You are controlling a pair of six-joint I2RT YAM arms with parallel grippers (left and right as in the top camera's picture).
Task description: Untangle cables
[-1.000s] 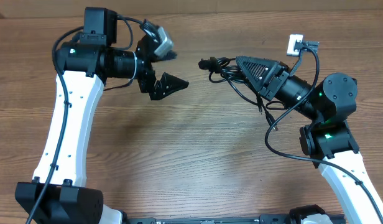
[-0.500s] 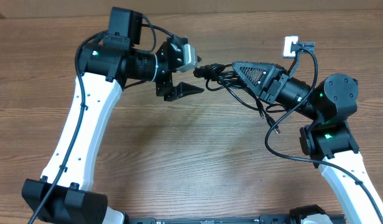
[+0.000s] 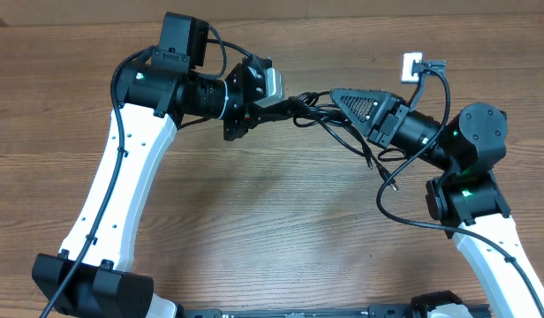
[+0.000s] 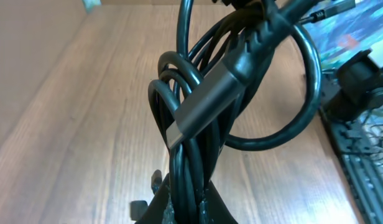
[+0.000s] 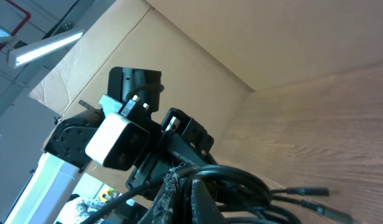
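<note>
Black cables (image 3: 314, 109): thin cords knotted into one bundle, held off the wooden table (image 3: 254, 230), clamped at the left end by the left gripper (image 3: 274, 106) and on the right by the right gripper (image 3: 338, 95). Light, limp and probably slick. Best taken at a plug, such as the silver sleeve (image 4: 204, 102), or by a single outer loop. Loose ends (image 3: 384, 172) dangle beside the right arm's own wire, a likely snag. Small white block (image 3: 414, 64) is the right gripper's wrist camera.
</note>
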